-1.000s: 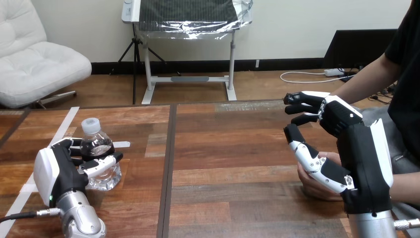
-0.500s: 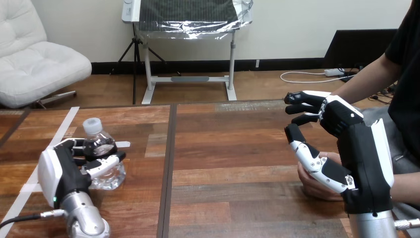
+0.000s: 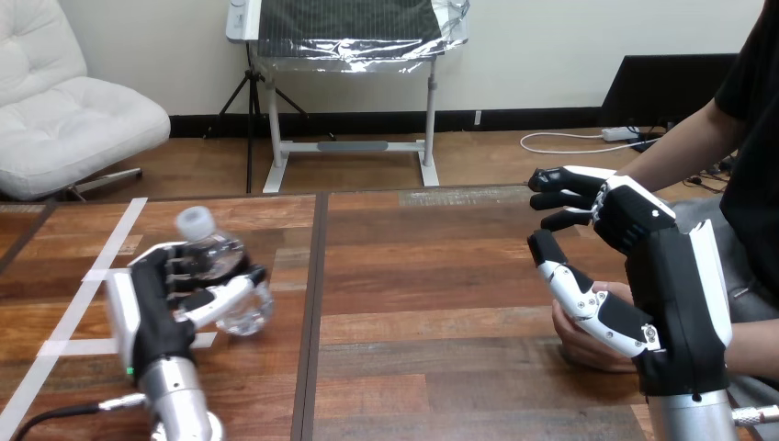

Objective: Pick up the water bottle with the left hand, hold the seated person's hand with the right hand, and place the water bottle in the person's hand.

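Water bottle (image 3: 223,276) at roughly 8 o'clock of table (image 3: 413,276), tilted, cap pointing toward 11. Left hand (image 3: 161,308) fingers wrapped round it. Right hand (image 3: 661,276) at 4 o'clock, fingers spread loose, gripping nothing, sitting over person's hand (image 3: 581,347).

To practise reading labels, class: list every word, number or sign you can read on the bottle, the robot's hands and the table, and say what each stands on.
No text can be read.
bottle, gripped in the left hand: clear, no label visible.
left hand and right hand: no legible marking on their shells.
table: only plain white tape, with no print.
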